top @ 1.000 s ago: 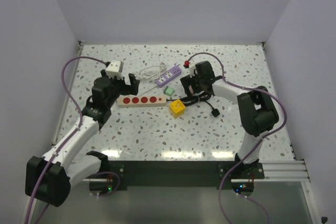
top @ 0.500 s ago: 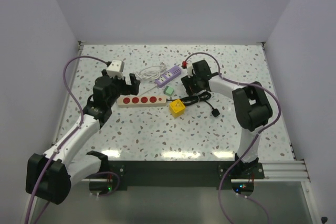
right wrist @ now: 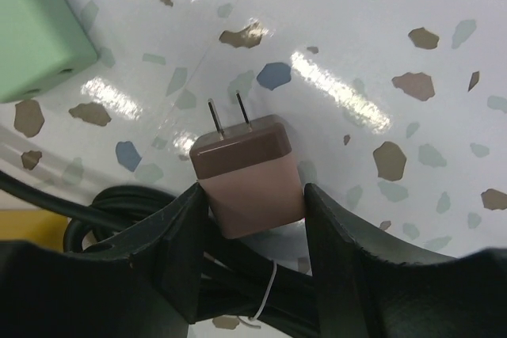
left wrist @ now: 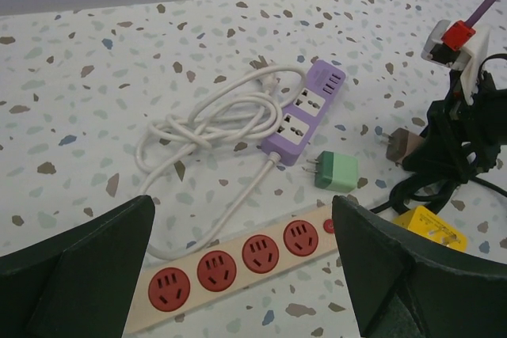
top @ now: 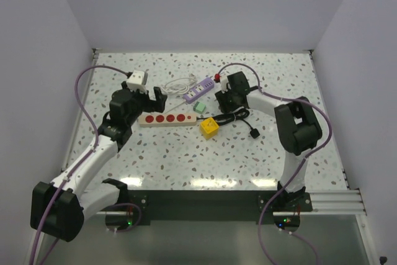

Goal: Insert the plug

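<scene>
My right tool (right wrist: 255, 195) is pinched on the brown plug (right wrist: 249, 176), one finger flat against each side of its body. The two prongs stick out free, away from the wrist. My left tool (left wrist: 242, 267) is spread wide and holds nothing. It hangs over the beige power strip (left wrist: 238, 263), whose four red sockets show between the fingers (left wrist: 79, 275).

Taking that strip as my mark, the brown plug sits beyond its right end and a little to the far side, well apart from the sockets. I cannot tell whether the plug touches the tabletop (top: 186, 159).

A green adapter (left wrist: 337, 172) lies between the plug and the strip's right end. A yellow block (left wrist: 432, 227) sits just off that same end, on the near side. A purple power strip (left wrist: 305, 112) with a looped white cord (left wrist: 206, 124) crowds the far side, and the cord runs down close to the sockets. The near side of the strip is bare tabletop right back to the arm bases.

In the left wrist view the left finger cuts off the strip's left end. A black cable bundle (left wrist: 444, 156) bunches under the right tool, and I cannot trace where it runs.
</scene>
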